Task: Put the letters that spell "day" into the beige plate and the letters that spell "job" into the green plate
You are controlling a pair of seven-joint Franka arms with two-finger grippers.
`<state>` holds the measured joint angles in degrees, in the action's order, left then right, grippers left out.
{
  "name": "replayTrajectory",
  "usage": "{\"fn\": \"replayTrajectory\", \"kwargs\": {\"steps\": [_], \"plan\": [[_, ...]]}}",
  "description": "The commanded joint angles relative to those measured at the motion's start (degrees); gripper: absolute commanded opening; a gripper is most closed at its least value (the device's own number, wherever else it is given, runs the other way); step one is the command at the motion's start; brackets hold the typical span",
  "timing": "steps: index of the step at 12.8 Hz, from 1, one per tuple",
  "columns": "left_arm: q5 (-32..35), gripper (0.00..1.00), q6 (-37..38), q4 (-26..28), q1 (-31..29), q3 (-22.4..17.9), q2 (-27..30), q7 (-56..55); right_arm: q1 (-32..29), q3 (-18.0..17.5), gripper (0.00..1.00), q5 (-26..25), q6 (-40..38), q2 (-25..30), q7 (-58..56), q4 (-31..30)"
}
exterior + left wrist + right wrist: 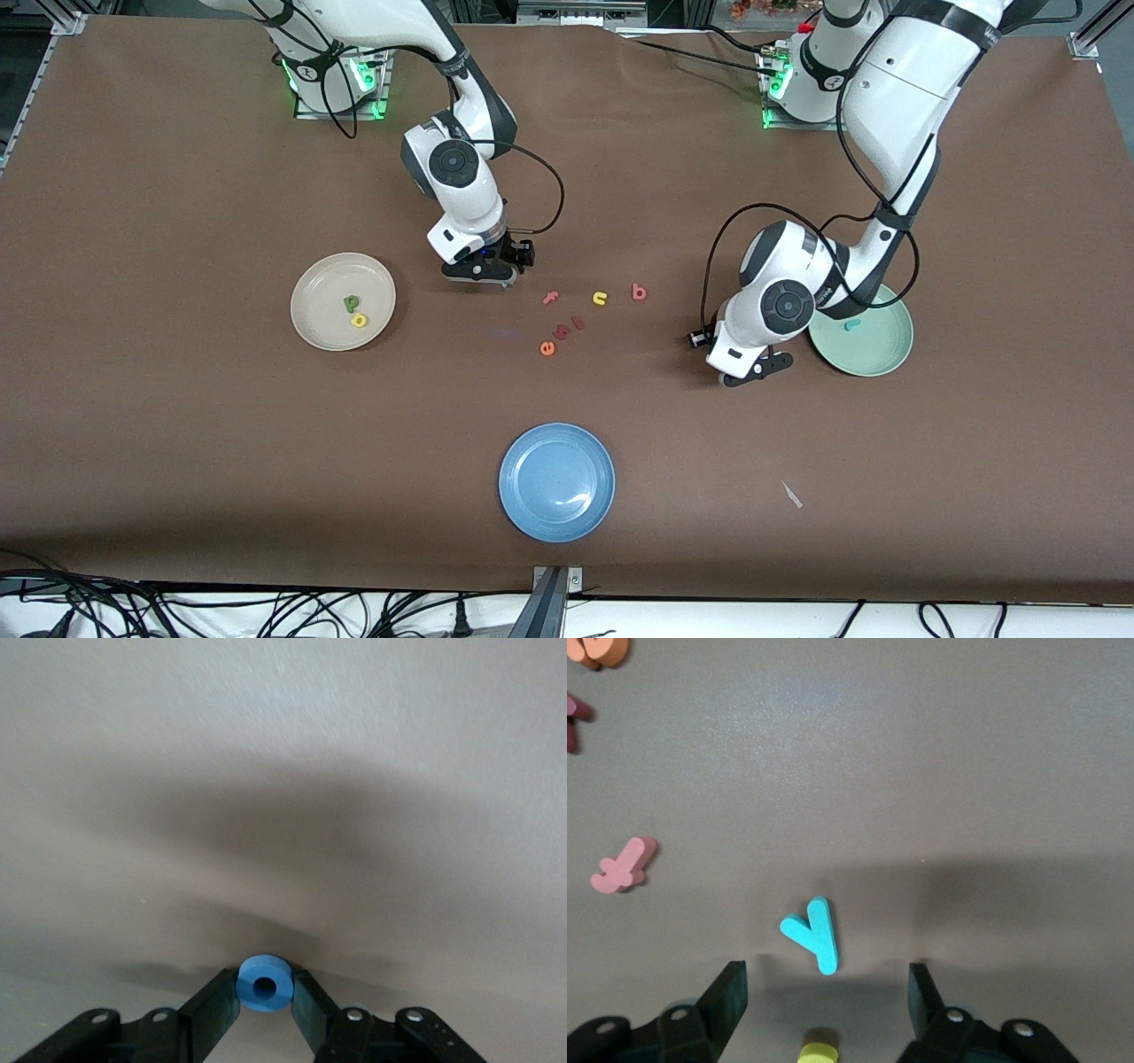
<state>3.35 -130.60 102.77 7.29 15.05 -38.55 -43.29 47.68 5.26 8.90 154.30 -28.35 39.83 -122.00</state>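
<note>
My left gripper [751, 370] is low at the table beside the green plate [886, 354], shut on the blue o [266, 967], which is pinched from both sides. A teal j [852, 325] lies in that plate. My right gripper [483, 273] hangs open between the beige plate [310, 310] and the loose letters. In the right wrist view the teal y [812, 933] lies flat just ahead of the open right gripper [827, 974]. The green d [352, 304] and yellow a [359, 320] rest in the beige plate. The red-pink b [639, 291] lies on the table.
A blue plate [556, 481] sits near the front edge. A pink f [550, 298], yellow u [600, 298], orange e [547, 347] and another pink letter [578, 323] lie mid-table. A yellow piece [819, 1050] lies between the right fingers. A paper scrap [791, 494] lies toward the left arm's end.
</note>
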Motion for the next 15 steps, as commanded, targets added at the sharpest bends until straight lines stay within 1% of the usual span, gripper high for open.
{"fn": "replayTrajectory", "kwargs": {"steps": [1,3,4,5,6,7,8,10,12,13,14,15], "plan": [[2.01,0.0,8.39,-0.2,-3.58,0.16,6.62,5.11,1.19,0.36,0.81,0.24,1.97,-2.15,0.25,1.06],[2.01,0.0,16.22,-0.29,-8.4,0.16,10.84,13.18,1.28,0.36,0.81,-0.89,2.32,-2.32,-0.1,1.15],[2.01,0.0,19.47,-0.29,-11.39,0.16,12.08,18.45,1.19,0.45,0.81,-2.03,2.41,-2.59,-0.1,1.23],[2.09,0.0,21.94,-0.2,-14.38,-0.02,12.7,24.16,1.19,0.45,0.77,-2.91,2.41,-2.76,-0.28,1.23],[3.05,0.0,22.75,-0.02,-17.36,-0.1,12.71,29.09,1.02,0.54,0.71,-3.44,2.76,-2.85,-0.45,1.23],[5.76,0.0,22.67,0.41,-19.83,-0.02,12.27,31.92,0.93,0.63,0.64,-3.71,2.67,-2.85,-1.59,1.23],[8.92,0.02,22.58,0.59,-21.16,-0.02,10.53,32.82,0.75,0.71,0.62,-3.71,2.76,-2.85,-2.99,1.41],[14.38,0.02,21.1,0.07,-23.36,-0.02,6.22,32.83,0.67,0.98,0.62,-3.8,2.67,-2.85,-3.97,2.81],[14.75,0.04,18.28,0.24,-25.91,0.07,4.98,33.96,0.66,0.98,0.61,-3.8,2.67,-2.85,-4.84,2.9],[14.75,0.09,18.28,0.24,-25.92,0.07,4.97,34.23,0.58,1.07,0.55,-3.8,2.67,-2.94,-5.29,2.82],[14.66,0.32,18.19,0.07,-25.92,0.07,4.97,34.23,0.58,1.07,0.54,-3.8,2.67,-3.03,-5.46,2.82],[14.05,0.71,18.1,-0.02,-25.92,0.07,4.97,34.15,0.58,1.07,0.54,-3.8,2.67,-3.38,-5.55,2.64]]}}
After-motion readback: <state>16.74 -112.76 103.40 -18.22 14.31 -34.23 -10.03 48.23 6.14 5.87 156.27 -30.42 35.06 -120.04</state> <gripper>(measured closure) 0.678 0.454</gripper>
